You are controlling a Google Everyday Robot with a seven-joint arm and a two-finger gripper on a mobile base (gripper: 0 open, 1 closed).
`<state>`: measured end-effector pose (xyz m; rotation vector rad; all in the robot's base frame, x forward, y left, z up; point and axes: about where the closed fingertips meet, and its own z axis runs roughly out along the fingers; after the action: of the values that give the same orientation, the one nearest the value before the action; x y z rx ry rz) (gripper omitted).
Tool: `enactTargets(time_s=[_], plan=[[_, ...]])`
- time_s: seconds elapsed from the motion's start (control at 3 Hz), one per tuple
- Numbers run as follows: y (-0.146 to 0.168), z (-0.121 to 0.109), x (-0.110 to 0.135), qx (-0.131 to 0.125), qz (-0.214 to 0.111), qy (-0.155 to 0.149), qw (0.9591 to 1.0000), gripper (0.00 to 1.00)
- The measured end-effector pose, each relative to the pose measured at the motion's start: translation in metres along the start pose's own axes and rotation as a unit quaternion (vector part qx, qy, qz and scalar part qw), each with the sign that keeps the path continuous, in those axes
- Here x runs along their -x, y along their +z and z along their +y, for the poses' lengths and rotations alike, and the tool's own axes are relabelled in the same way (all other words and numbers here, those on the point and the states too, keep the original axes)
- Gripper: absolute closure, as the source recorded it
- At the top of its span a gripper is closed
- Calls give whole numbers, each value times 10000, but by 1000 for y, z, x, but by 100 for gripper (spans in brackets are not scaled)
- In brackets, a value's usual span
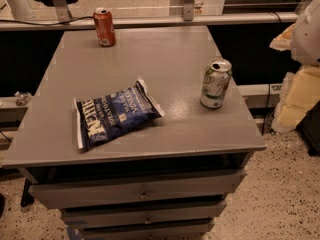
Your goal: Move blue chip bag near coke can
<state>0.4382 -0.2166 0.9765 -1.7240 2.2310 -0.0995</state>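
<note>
three things sit on the matte grey cabinet top: the blue chip bag lying flat near the front left, the coke can upright at the far edge, well apart from it, and a white-and-green can to the right. the gripper is nowhere over the top, but off to the right, and it is spread open. the bag is crinkly, puffed foil with flat sealed edges and will likely slip or crumple under a pinch. the coke can is a smooth, light cylinder, so a bag set down too hard could topple it off the back.
</note>
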Motion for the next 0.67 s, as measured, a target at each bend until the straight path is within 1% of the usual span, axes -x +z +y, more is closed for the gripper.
enactTargets(time_s=[0.33, 0.67], plan=[[0, 0, 0, -1, 0, 0, 10000, 0], [10, 0, 34, 42, -398, -250, 9989, 0]])
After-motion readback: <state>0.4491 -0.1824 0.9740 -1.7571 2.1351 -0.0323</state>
